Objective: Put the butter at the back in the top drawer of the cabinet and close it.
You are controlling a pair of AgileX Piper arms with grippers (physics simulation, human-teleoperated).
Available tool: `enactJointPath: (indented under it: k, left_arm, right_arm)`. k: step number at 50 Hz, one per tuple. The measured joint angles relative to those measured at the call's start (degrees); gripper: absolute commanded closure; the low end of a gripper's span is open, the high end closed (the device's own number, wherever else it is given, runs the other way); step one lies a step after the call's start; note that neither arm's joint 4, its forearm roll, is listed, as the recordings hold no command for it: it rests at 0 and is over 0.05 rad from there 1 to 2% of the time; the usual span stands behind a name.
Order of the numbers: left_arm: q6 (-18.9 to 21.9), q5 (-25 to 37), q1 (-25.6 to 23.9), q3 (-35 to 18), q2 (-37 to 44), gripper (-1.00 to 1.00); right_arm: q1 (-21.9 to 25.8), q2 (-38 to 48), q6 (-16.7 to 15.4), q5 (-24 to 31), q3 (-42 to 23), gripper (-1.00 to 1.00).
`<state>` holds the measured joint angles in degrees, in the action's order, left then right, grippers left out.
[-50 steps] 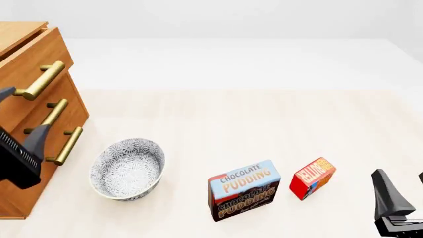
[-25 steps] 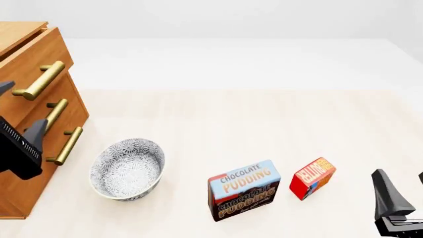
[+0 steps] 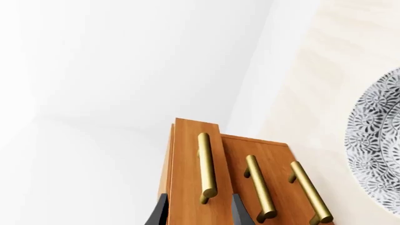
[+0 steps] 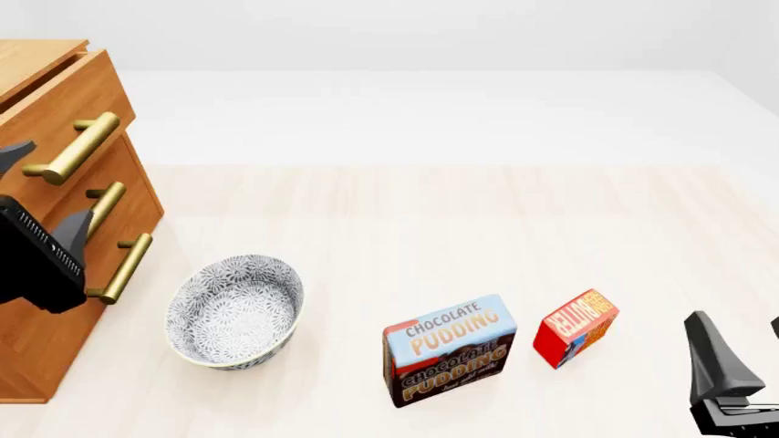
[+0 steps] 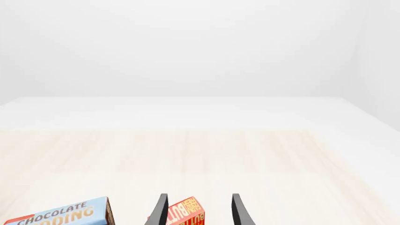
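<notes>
The butter (image 4: 575, 327) is a small red box standing on the table at the front right, also low in the right wrist view (image 5: 184, 215). The light-brown cabinet (image 4: 31, 301) stands at the far left. Its top drawer (image 4: 49, 105) has a brass handle (image 4: 73, 146). My left gripper (image 4: 51, 182) is open just in front of that handle. In the left wrist view the handle (image 3: 206, 166) lies between the gripper's (image 3: 198, 210) spread fingertips, untouched. My right gripper (image 4: 742, 336) is open and empty at the front right, short of the butter.
A patterned bowl (image 4: 233, 310) sits in front of the cabinet. A blue-and-brown Chocolate Pudding box (image 4: 448, 349) stands left of the butter. The two lower drawer handles (image 4: 104, 205) (image 4: 128, 266) are below the top one.
My left gripper has risen and moved in toward the top drawer's handle. The right gripper, butter, pudding box and bowl have not moved.
</notes>
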<state>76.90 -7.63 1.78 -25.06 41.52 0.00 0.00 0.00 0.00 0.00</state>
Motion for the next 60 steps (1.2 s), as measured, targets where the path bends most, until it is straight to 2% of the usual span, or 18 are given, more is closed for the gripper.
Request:
enactJointPath:
  k: [60]
  left_arm:
    - [-1.59, -5.49, 2.14, -3.2, 10.54, -1.0]
  right_arm:
    - [0.0, 0.0, 0.0, 0.0, 0.0, -1.0]
